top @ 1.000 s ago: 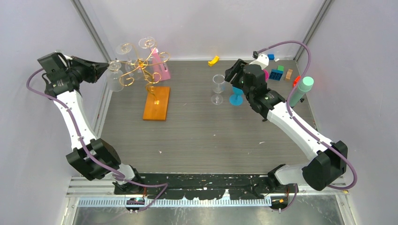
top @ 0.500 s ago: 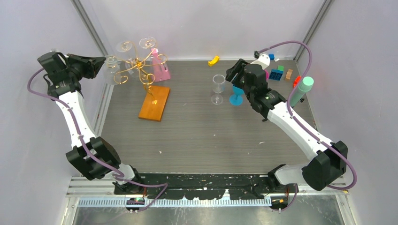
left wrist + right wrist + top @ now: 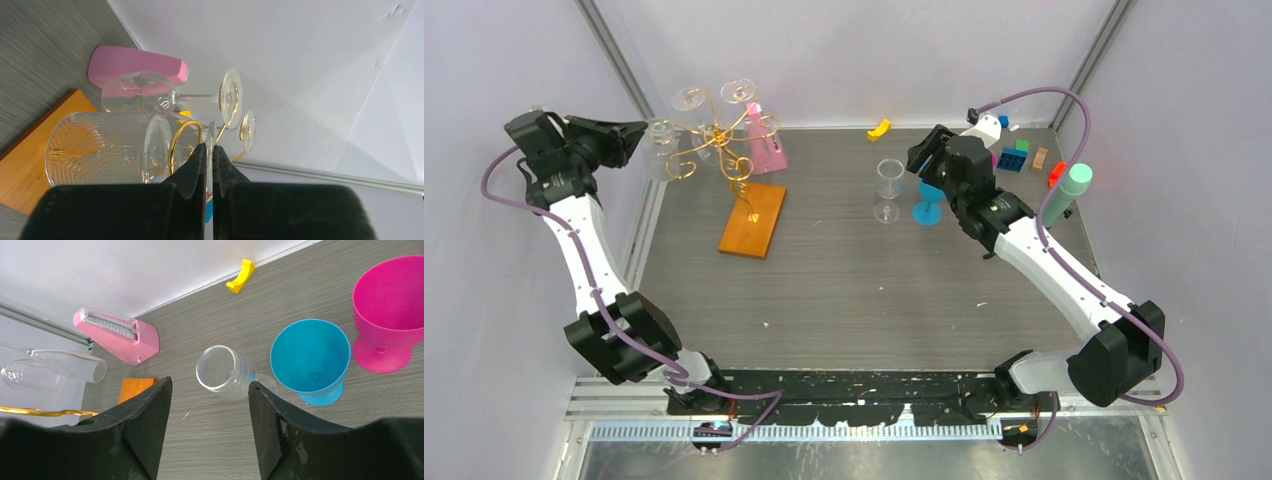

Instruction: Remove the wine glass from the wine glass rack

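I find the left gripper (image 3: 210,152) closed flat on the thin round foot of the wine glass (image 3: 100,150), its black pads pinching the disc edge-on. The glass is clear, its bowl pressed with a ribbed pattern, and it is held sideways high above the table's far left edge beside the arms of the wine glass rack (image 3: 724,135). One gold curl arcs just beside the stem; I cannot tell whether the stem sits inside it. The rack is curly gold wire with looped ends on a flat orange wooden base (image 3: 752,222). A smooth-bowled glass (image 3: 137,95) hangs on it. The right gripper (image 3: 209,385) stands wide and holds nothing above a standing clear glass (image 3: 225,372), next to a glossy blue goblet (image 3: 310,360), on the grey wood-grain table (image 3: 874,290)
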Action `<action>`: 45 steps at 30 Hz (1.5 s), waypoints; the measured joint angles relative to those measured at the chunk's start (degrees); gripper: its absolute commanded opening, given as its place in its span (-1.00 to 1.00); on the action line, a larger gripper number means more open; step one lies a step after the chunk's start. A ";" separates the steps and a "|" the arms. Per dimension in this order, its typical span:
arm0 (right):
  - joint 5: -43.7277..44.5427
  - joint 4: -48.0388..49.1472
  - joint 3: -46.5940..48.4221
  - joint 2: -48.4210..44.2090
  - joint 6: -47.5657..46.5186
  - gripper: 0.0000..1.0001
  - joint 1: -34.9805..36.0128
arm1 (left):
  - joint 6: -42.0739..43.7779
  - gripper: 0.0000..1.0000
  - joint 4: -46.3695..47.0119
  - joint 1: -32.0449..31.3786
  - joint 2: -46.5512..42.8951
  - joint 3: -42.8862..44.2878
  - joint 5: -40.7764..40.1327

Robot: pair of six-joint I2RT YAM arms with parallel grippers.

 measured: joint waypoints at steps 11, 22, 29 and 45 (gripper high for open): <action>0.00 0.04 0.00 0.00 0.00 0.26 -0.44 | -3.45 -1.00 1.73 -0.02 0.02 -0.35 -2.69; 0.02 0.63 0.00 0.00 0.00 0.25 -0.87 | -8.24 -1.00 6.40 -0.02 0.00 -3.19 -5.16; 0.02 0.79 0.00 0.00 0.00 0.25 -1.11 | -11.37 -1.00 9.29 -0.26 -0.26 -5.22 -7.30; 0.04 1.20 -1.07 -0.15 0.00 0.25 -1.62 | -15.32 -1.00 14.34 -4.17 -0.13 -6.78 -9.33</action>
